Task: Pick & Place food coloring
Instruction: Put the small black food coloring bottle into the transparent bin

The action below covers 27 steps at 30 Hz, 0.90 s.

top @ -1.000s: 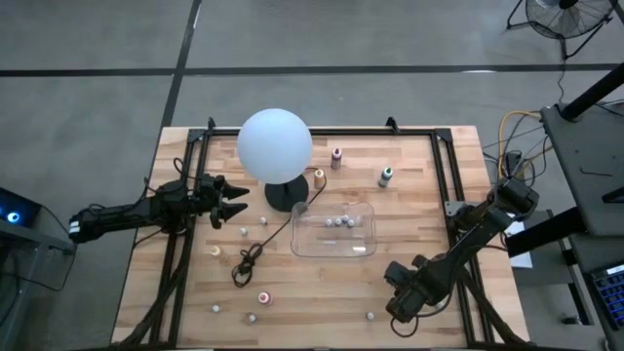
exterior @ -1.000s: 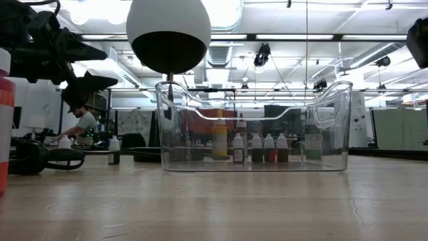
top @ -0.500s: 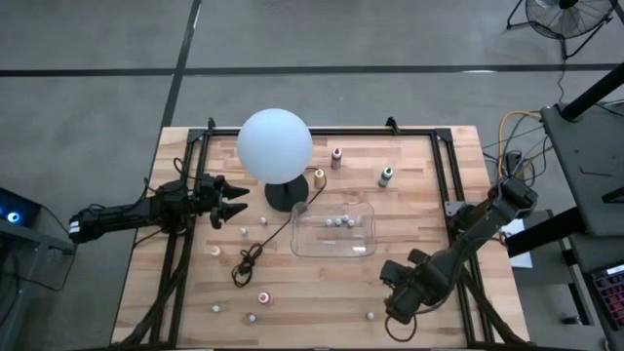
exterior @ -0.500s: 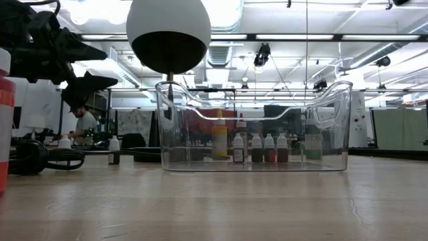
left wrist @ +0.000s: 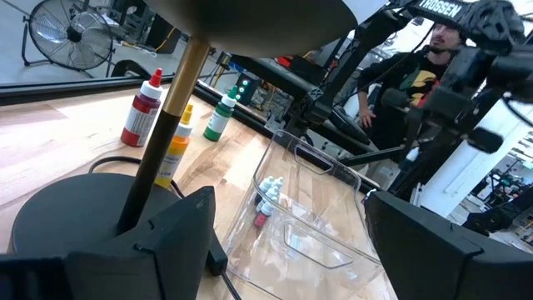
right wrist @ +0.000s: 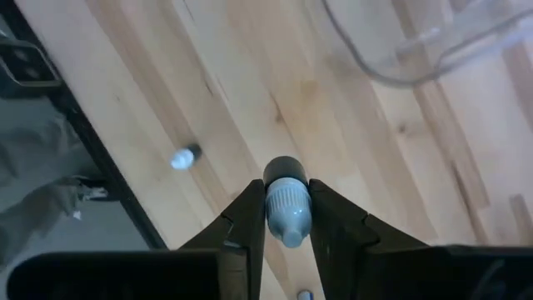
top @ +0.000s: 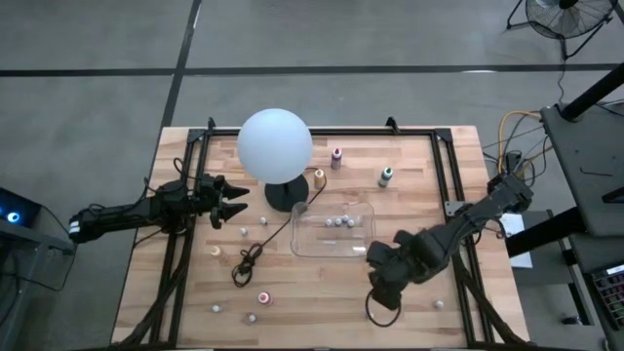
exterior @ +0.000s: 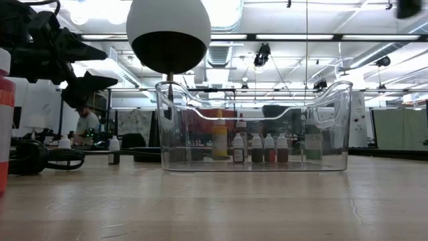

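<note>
Near the tray's front edge now — right gripper [top: 382,283] has swung in from the bench's [top: 185,292] front-right corner, jaws clamped on a small bottle [right wrist: 286,198] with a pale cap. Bottle is off the wood, carried toward the clear tray [top: 363,213], where a few bottles [top: 338,221] already sit. Left gripper [top: 232,202] hasn't budged — wide open, parked beside the lamp base [top: 286,193]. Likely next: lift over the tray wall and release.

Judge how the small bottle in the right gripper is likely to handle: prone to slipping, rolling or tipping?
Probably light: the right gripper pinches the bottle between two narrow fingers. Its round cap and body suggest it could twist or slip. Dropped sideways, it would likely roll.
</note>
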Each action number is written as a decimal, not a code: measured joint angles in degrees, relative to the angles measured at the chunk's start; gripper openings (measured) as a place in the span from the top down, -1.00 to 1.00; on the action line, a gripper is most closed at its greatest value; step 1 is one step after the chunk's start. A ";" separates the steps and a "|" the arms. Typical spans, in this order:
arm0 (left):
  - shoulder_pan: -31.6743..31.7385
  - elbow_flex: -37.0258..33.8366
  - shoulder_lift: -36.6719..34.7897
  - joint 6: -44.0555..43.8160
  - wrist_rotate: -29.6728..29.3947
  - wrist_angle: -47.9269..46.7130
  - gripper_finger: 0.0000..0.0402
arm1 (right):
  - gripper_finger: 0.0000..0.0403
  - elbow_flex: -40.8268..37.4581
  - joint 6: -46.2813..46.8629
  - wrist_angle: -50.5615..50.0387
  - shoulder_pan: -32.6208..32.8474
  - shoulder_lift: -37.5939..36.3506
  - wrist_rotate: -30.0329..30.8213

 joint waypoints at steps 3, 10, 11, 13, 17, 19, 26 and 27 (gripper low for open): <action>0.02 0.00 0.00 0.00 0.00 0.00 -0.39 | 0.66 2.25 -1.92 0.06 -2.10 0.00 0.02; 0.00 0.00 0.00 -0.02 0.00 0.00 -0.39 | 0.66 5.59 -4.95 -0.12 -7.07 0.00 -0.04; 0.01 0.00 0.00 -0.02 0.00 0.00 -0.39 | 0.66 5.82 -5.21 -0.14 -7.82 0.01 -0.10; 0.00 0.00 0.00 0.00 0.00 0.00 -0.39 | 0.66 6.39 -5.84 -0.28 -9.53 0.14 -0.13; 0.00 0.00 0.00 0.00 0.00 0.00 -0.39 | 0.66 8.50 -8.25 -0.44 -13.19 0.54 -0.15; 0.00 0.00 0.00 -0.02 0.00 0.00 -0.39 | 0.66 9.70 -8.46 -1.18 -15.00 0.85 -0.30; 0.00 -0.01 -0.02 0.00 -0.02 0.00 -0.39 | 0.66 13.41 -10.88 -1.37 -20.64 2.70 -0.63; 0.01 -0.01 -0.02 0.00 0.00 0.00 -0.39 | 0.66 14.12 -10.90 -1.41 -21.48 3.11 -0.62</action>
